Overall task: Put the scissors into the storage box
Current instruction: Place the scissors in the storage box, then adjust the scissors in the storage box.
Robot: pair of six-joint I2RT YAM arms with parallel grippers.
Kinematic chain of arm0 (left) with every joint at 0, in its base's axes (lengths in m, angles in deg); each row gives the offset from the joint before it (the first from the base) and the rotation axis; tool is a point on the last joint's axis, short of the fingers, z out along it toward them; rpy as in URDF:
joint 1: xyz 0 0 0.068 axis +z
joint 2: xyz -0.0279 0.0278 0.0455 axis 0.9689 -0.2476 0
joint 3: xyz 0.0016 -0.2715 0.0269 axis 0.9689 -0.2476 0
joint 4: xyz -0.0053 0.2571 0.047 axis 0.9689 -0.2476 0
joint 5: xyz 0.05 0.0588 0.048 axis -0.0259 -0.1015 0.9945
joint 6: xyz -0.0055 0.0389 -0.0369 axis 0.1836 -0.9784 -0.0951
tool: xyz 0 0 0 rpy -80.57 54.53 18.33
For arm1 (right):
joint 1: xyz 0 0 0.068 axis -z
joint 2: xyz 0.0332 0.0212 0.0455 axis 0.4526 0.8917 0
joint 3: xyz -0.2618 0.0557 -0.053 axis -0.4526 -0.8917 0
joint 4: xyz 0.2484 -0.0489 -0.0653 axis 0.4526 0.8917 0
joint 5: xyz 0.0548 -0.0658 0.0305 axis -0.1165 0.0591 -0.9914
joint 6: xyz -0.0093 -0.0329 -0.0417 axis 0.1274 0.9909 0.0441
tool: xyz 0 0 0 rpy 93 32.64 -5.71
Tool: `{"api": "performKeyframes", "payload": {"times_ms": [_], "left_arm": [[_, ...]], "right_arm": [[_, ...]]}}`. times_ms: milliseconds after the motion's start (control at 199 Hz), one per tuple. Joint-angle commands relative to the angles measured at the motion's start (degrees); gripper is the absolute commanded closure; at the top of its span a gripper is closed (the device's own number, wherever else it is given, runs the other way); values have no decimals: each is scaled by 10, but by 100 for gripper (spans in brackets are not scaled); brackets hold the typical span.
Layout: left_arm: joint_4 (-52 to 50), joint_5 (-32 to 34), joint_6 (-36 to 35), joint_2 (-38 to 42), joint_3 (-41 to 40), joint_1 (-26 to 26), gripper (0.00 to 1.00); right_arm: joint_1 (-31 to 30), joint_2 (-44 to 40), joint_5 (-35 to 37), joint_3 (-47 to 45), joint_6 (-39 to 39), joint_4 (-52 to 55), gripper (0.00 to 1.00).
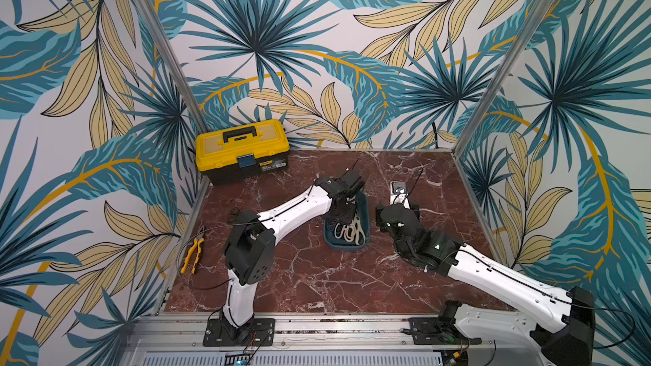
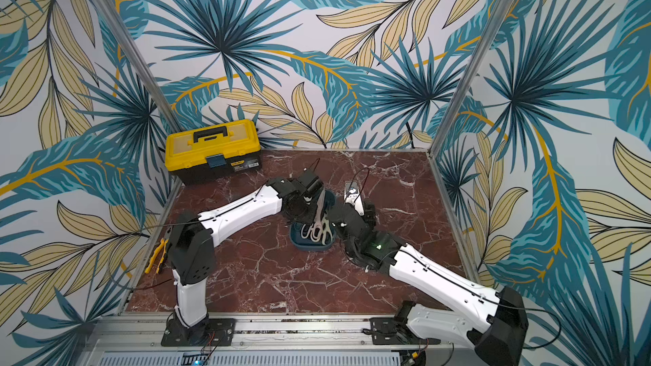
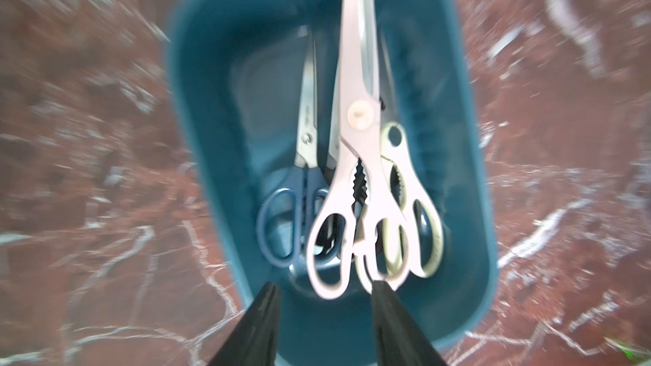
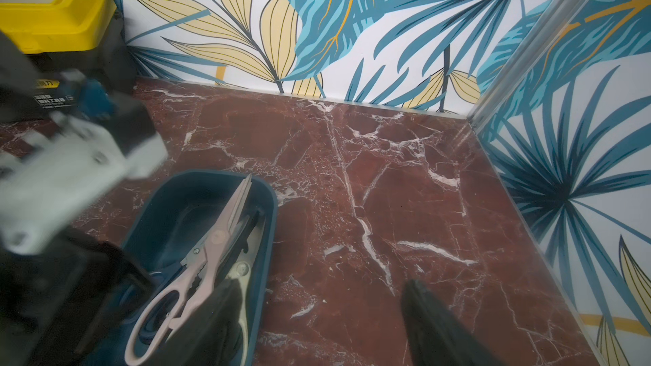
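Observation:
The storage box (image 1: 347, 246), a dark teal tub, stands mid-table and shows in both top views (image 2: 310, 246). Several scissors (image 3: 359, 117) lie in it. A pale pair lies on top with its blade tip over the far rim. A blue-handled pair (image 3: 278, 227) and a cream-handled pair (image 3: 428, 234) lie beside it. My left gripper (image 3: 324, 284) hovers over the handle end of the box, open and holding nothing, with one fingertip (image 3: 378, 285) close to a handle loop. My right gripper (image 4: 320, 286) stands open over bare table just right of the box rim (image 4: 271, 213).
A yellow-and-black toolbox (image 1: 243, 149) stands in the back left corner. Yellow-handled pliers (image 1: 192, 253) lie near the left edge. A small dark thing (image 1: 234, 213) lies partly under my left arm. Patterned walls enclose the table on three sides.

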State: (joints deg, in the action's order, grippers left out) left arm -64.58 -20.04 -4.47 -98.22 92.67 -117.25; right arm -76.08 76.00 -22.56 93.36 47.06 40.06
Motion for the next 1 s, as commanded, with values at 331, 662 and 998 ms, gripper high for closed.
{"api": "performKeyframes", "payload": {"times_ms": [331, 662, 998], "left_arm": [[93, 31, -47, 286, -271, 315, 49], [93, -16, -113, 203, -252, 497, 38], [40, 20, -182, -2, -106, 530, 34]], "right_arm": [[78, 304, -270, 201, -84, 135, 34], [103, 431, -310, 279, -98, 155, 39], [102, 481, -357, 311, -92, 154, 63]]}}
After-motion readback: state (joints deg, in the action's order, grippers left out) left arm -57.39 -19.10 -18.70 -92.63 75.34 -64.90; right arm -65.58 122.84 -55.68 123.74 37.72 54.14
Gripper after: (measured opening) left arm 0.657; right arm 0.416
